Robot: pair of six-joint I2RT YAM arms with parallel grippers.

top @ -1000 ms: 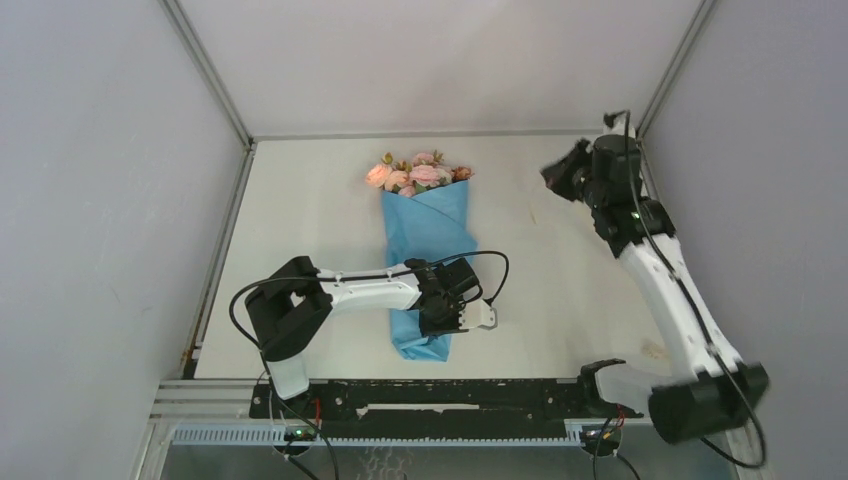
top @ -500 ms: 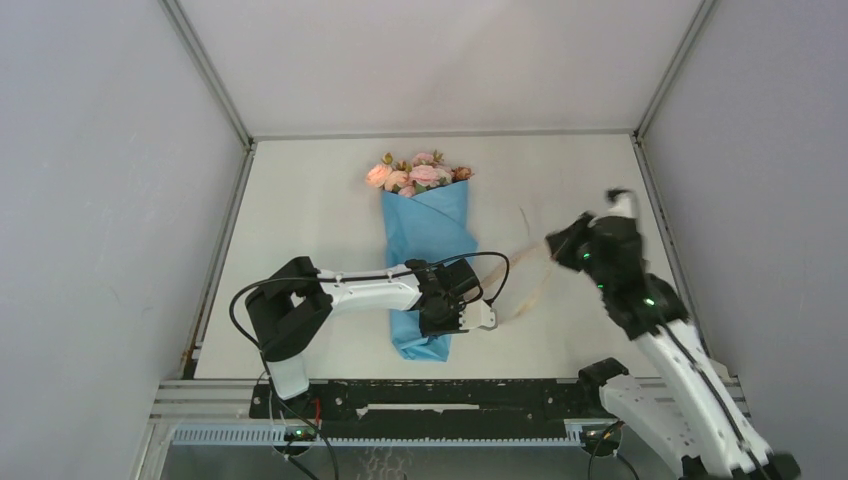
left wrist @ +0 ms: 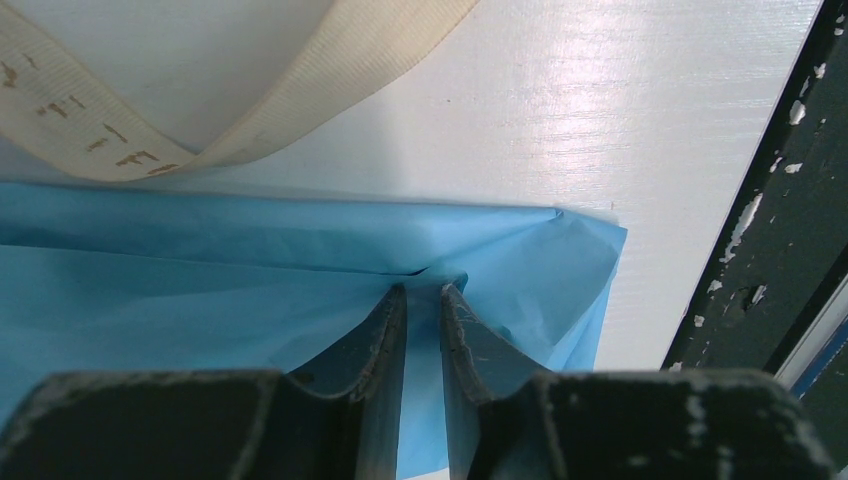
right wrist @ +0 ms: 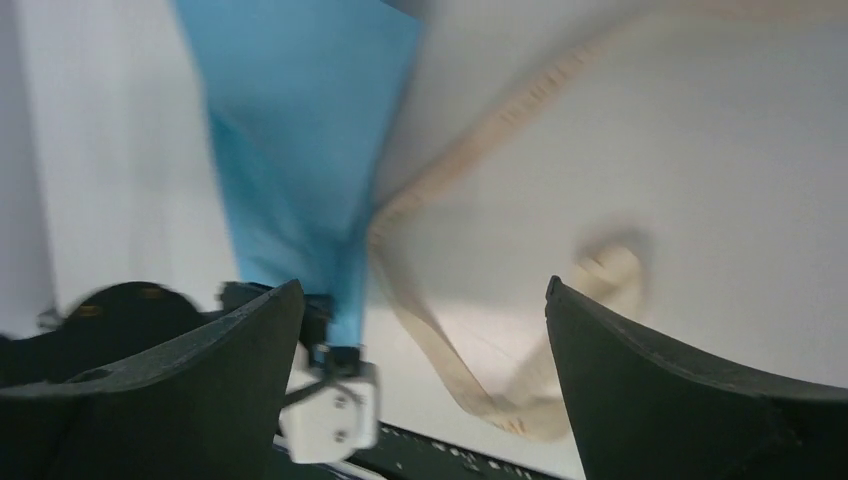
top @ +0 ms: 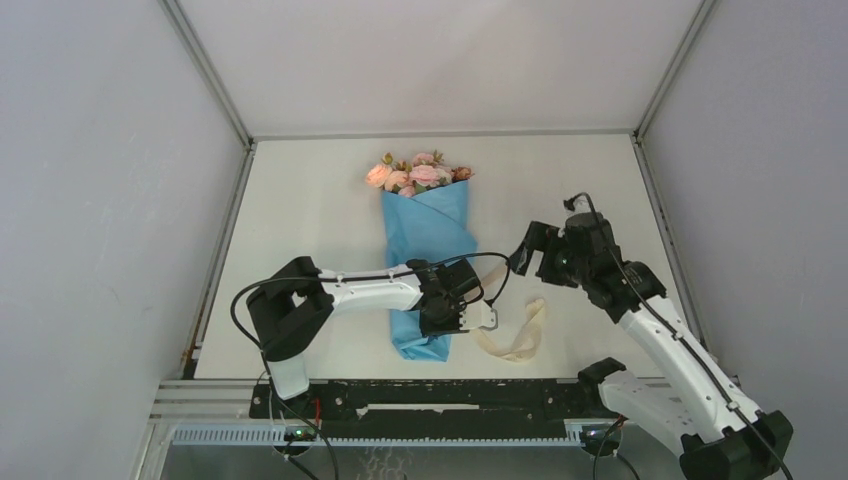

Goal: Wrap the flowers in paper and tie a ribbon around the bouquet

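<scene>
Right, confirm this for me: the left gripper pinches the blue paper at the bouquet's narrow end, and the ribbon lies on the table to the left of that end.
Not quite. The ribbon lies to the right of the narrow end of the bouquet, not the left, as the top external view shows. The rest holds: the left gripper pinches the blue paper there.

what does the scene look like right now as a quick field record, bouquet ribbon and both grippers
bouquet: lying on table, flowers at far end, wrapped in blue paper
ribbon: loose loop on table, right of the bouquet's narrow end, not tied
left gripper: shut on paper near the narrow end
right gripper: open, empty, right of bouquet
</scene>
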